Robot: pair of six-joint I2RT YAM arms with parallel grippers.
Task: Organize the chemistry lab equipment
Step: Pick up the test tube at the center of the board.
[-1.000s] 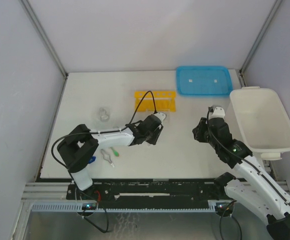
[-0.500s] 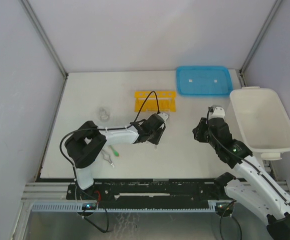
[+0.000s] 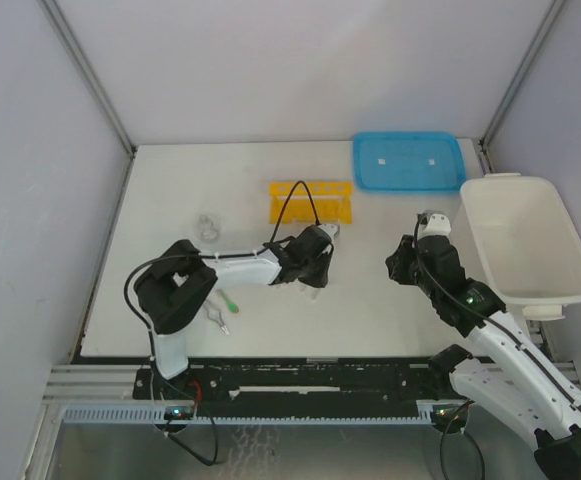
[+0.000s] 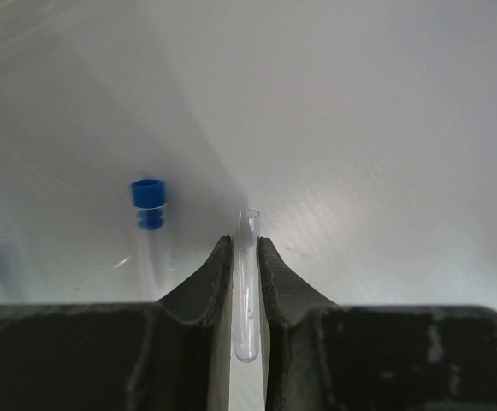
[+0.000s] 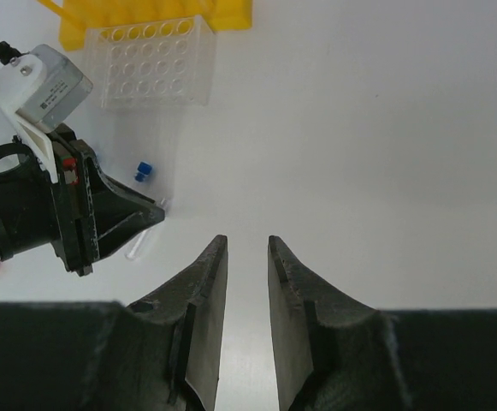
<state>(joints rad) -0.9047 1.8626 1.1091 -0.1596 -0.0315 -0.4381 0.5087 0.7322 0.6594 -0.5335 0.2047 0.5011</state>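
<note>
Tube (image 4: 247, 291), clear and without a cap, lies on the white counter (image 3: 170, 190) between the two fingers of the left hand (image 3: 316, 270), and these fingers are pressed against its sides, so the hand is pinching the tube near its open mouth. In the left wrist view the open mouth of the tube points to 12 o'clock. A second tube with a blue cap (image 4: 149, 229) lies just beside, at about 10 o'clock from the pinched one.

The grip sits high, close to the open end, and the glass-like wall is smooth. I judge that the tube can slip or swing between the fingers when it is lifted, and then it falls back and rolls. If the fingers press too hard, the thin wall may crack.

The yellow plastic tube rack (image 3: 311, 201) stands at 12 o'clock from the left hand, near, with small holes, so a tilted tube may miss its hole.

The right hand (image 5: 246, 282) hangs over bare counter, fingers slightly apart, holding nothing.
</note>
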